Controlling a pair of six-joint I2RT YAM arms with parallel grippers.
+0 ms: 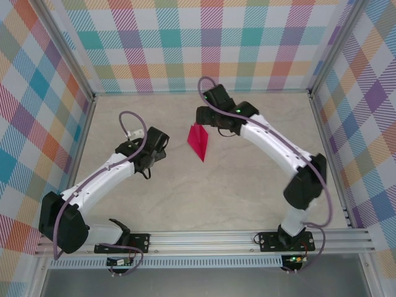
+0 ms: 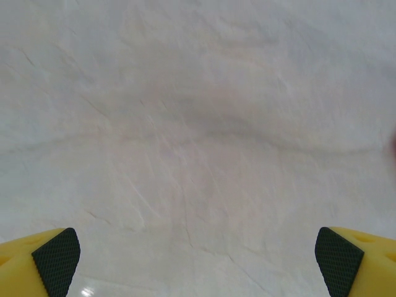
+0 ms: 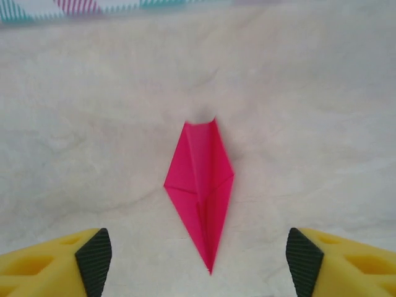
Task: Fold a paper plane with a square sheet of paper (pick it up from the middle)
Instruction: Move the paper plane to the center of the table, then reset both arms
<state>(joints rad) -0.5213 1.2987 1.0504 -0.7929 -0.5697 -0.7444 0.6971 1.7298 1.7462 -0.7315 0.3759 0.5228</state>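
Paper plane of magenta-pink paper, a small narrow dart with a centre crease, is lying flat on the pale, marbled beige tabletop, with nothing touching it. In the right wrist view its sharp tip is pointing toward the camera and its blunter end is facing away. The right arm's yellow, black-padded fingers are standing wide apart on either side of that sharp tip, holding nothing and sitting clear of the paper. From above, the plane is resting just beside the dark end of the right arm, which is reaching in from the right of it. The left arm's yellow fingers are also spreading wide and gripping nothing, hovering over bare tabletop. In the overhead view the left arm's end is sitting well to the left of the plane, apart from it
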